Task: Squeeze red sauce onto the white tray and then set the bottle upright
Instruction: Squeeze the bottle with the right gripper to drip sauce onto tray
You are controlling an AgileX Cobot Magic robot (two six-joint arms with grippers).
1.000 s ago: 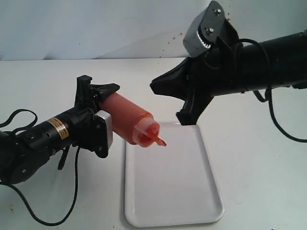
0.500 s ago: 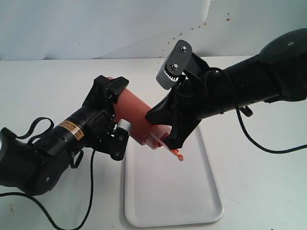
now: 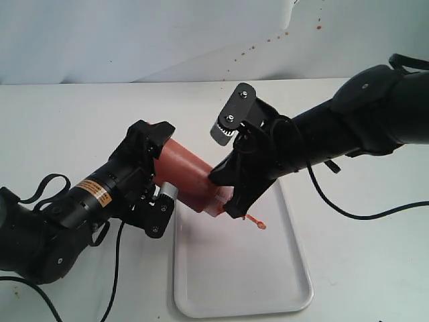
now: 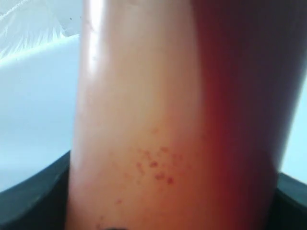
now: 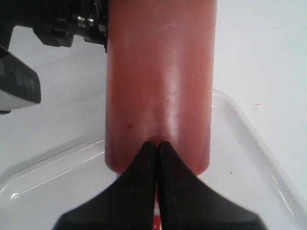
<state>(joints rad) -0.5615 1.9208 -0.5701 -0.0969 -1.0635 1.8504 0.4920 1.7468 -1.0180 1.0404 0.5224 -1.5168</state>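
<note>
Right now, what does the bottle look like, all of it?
The bottle is a see-through orange-red plastic cylinder, tilted with its nozzle end down over the white tray, a small red tethered cap dangling. The left gripper clamps its base end; the right gripper, shut, touches its side near the nozzle end, mostly hiding the nozzle.

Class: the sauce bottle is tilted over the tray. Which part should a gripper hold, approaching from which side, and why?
Hold the bottle by its straight cylindrical body near the base, coming in across its long axis, as the left gripper does. Those parallel walls should give a firm hold; the tapering nozzle cap, aimed down at the white tray, would likely slip.
</note>
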